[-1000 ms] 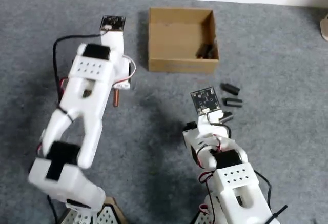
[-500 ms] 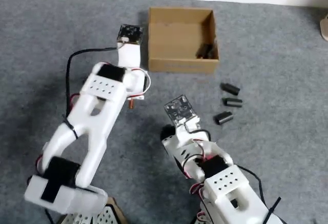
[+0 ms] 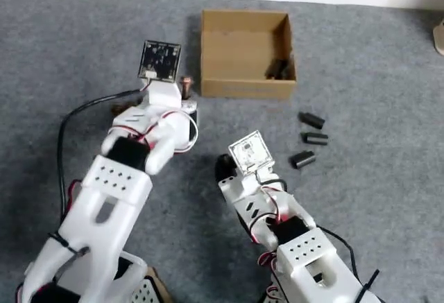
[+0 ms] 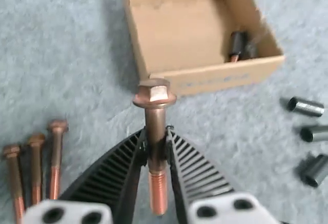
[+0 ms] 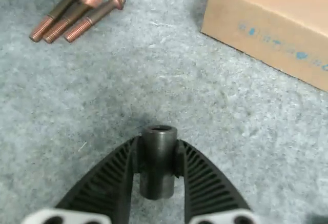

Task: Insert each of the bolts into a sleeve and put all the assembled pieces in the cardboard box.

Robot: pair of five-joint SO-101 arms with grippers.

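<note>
My left gripper (image 4: pixel 155 134) is shut on a copper bolt (image 4: pixel 155 93), held above the carpet just before the cardboard box (image 4: pixel 215 75). From above, that bolt (image 3: pixel 186 82) sits at the left gripper (image 3: pixel 186 96) by the box's (image 3: pixel 243 88) front left corner. My right gripper (image 5: pixel 159 155) is shut on a black sleeve (image 5: pixel 159 137), upright with its bore facing up. In the high view the right gripper (image 3: pixel 223 168) stands mid-carpet, right of the left arm. Three loose bolts (image 4: pixel 36 167) lie side by side on the carpet. Three loose sleeves (image 3: pixel 311 119) lie right of the right gripper.
Assembled dark pieces (image 3: pixel 279 68) rest in the box's front right corner. The loose bolts (image 5: pixel 77 14) and the box wall (image 5: pixel 266 24) lie ahead of the right gripper. Grey carpet covers the table. A black cable (image 3: pixel 83 112) loops off the left arm.
The left arm has swung the bolt up and toward the box's front left corner. The right arm has moved left with its sleeve, away from the loose sleeves.
</note>
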